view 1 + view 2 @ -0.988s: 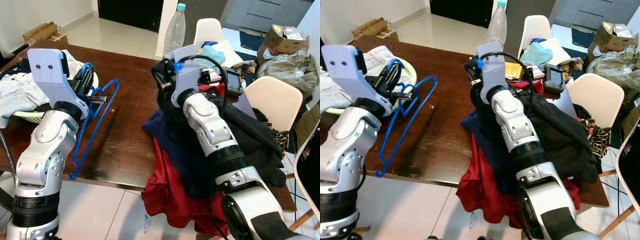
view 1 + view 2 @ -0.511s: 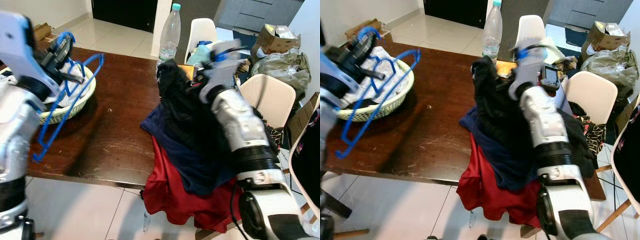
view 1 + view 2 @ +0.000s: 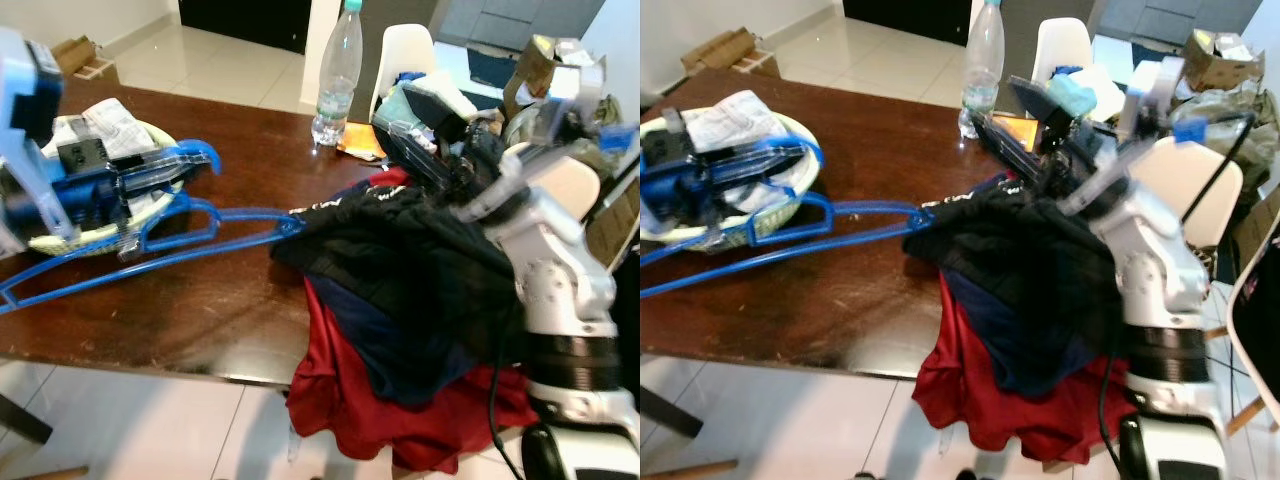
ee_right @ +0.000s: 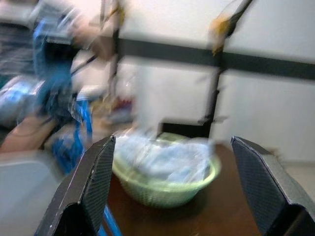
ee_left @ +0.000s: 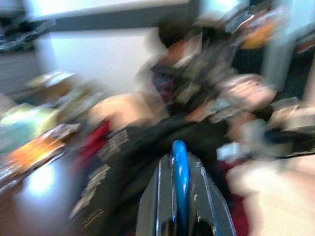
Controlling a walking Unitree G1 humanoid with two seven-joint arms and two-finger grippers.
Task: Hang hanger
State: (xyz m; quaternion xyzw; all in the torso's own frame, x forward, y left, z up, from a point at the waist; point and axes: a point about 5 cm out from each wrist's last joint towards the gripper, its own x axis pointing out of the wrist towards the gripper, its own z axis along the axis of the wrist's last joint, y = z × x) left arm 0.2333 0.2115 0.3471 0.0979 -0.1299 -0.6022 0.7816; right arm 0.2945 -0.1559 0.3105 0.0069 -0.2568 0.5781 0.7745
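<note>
The left claw (image 5: 181,196) gripped the blue hanger (image 3: 190,235) upright above the tabletop (image 3: 230,300), seemingly aiming it toward the black garment (image 3: 400,255) at three o'clock. Beyond, the right claw (image 4: 172,182) spread wide, empty.

A dark brown wooden table (image 3: 230,300) carries a pale woven basket (image 3: 770,212) of laundry near its left edge, a clear plastic bottle (image 3: 335,70) at its far edge, and a heap of clothes (image 3: 400,300) draped over its near right edge.
</note>
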